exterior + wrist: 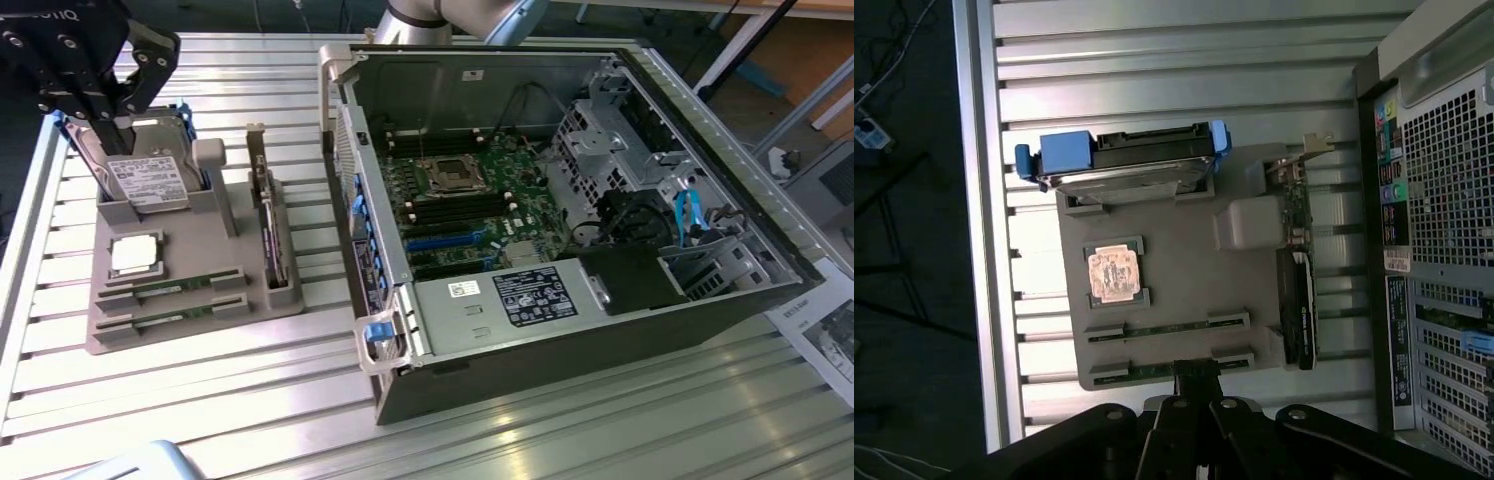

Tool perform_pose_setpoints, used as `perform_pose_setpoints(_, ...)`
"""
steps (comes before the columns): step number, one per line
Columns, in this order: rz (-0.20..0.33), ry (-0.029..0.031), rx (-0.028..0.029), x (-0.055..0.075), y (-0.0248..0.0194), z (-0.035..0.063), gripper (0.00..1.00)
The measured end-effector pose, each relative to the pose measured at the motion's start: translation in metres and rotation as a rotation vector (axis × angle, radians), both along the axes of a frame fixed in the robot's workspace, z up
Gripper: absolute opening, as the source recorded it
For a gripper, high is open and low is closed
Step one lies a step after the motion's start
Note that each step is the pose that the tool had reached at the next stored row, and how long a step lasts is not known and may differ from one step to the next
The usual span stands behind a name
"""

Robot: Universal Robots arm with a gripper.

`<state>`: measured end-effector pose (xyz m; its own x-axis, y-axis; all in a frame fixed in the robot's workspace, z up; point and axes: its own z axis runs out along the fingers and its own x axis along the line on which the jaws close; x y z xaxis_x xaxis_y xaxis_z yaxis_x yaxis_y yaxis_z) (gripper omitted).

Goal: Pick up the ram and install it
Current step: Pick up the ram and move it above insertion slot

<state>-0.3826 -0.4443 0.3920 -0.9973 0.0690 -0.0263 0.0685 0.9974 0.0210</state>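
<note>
In the exterior view, a tray [200,250] lies on the table [160,400], with the open computer case [441,85] at its three o'clock. On the tray, the hard drive [151,180] stands at twelve o'clock. The processor chip [136,255] lies at the drive's six, then one ram stick [171,287] and a second ram stick [174,315] farther toward six. The expansion card [274,235] stands along the tray's three o'clock edge. The motherboard [467,195] lies inside the case.

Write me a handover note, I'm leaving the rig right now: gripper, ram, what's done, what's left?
The gripper is shut and empty, above the gray tray.
The ram and the second strip both lie in their tray slots.
Done: nothing that shows; neither strip is lifted.
Left: pick up the ram and seat it on the motherboard inside the open computer case, on the exterior view's right of the tray.
</note>
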Motion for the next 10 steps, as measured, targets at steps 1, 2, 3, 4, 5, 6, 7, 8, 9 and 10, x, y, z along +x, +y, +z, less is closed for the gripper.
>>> perform_pose_setpoints(1, 0.005, 0.0, 0.0, 0.0, 0.0, 0.0, 0.1)
perform_pose_setpoints(2, 0.016, 0.0, 0.0, 0.0, 0.0, 0.0, 0.1)
perform_pose_setpoints(3, 0.025, 0.0, 0.0, 0.0001, 0.0, 0.0, 0.1)
perform_pose_setpoints(4, 0.033, 0.0, 0.0, 0.0001, 0.0, 0.0, 0.1)
perform_pose_setpoints(5, 0.039, 0.0, 0.0, 0.0001, -0.0001, 0.0, 0.1)
perform_pose_setpoints(6, 0.047, 0.0001, 0.0, 0.0001, -0.0001, 0.0, 0.1)
perform_pose_setpoints(7, 0.063, 0.0, 0.0, 0.0001, -0.0001, 0.0, 0.1)
perform_pose_setpoints(8, 0.081, 0.0, 0.0, 0.0001, -0.0001, 0.0, 0.1)
perform_pose_setpoints(9, 0.096, 0.0, 0.0, 0.0001, -0.0001, 0.0, 0.1)
perform_pose_setpoints(10, 0.108, 0.0001, -0.0001, 0.0001, -0.0001, 0.0, 0.1)
